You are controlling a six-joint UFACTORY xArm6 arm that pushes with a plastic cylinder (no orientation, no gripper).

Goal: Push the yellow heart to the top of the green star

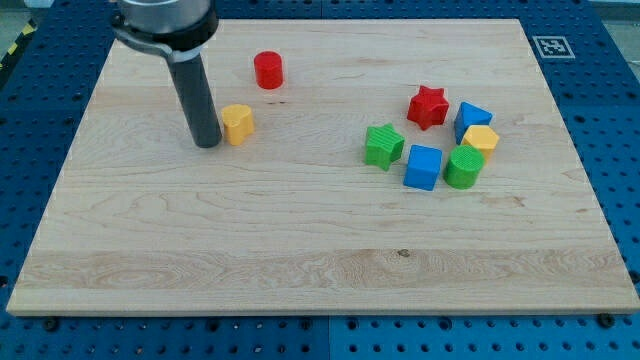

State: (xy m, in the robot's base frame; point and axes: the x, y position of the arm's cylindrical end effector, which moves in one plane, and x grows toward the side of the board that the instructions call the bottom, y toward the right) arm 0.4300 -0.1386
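The yellow heart (237, 123) lies on the wooden board left of centre, below the red cylinder (268, 70). My tip (207, 143) stands just left of the heart, touching or nearly touching its left side. The green star (383, 146) lies well to the right, at the left end of a cluster of blocks.
The cluster by the green star holds a red star (428, 106), a blue block (472, 119), a yellow block (481, 139), a green cylinder (463, 167) and a blue cube (423, 167). The board's right edge (575, 150) lies beyond them.
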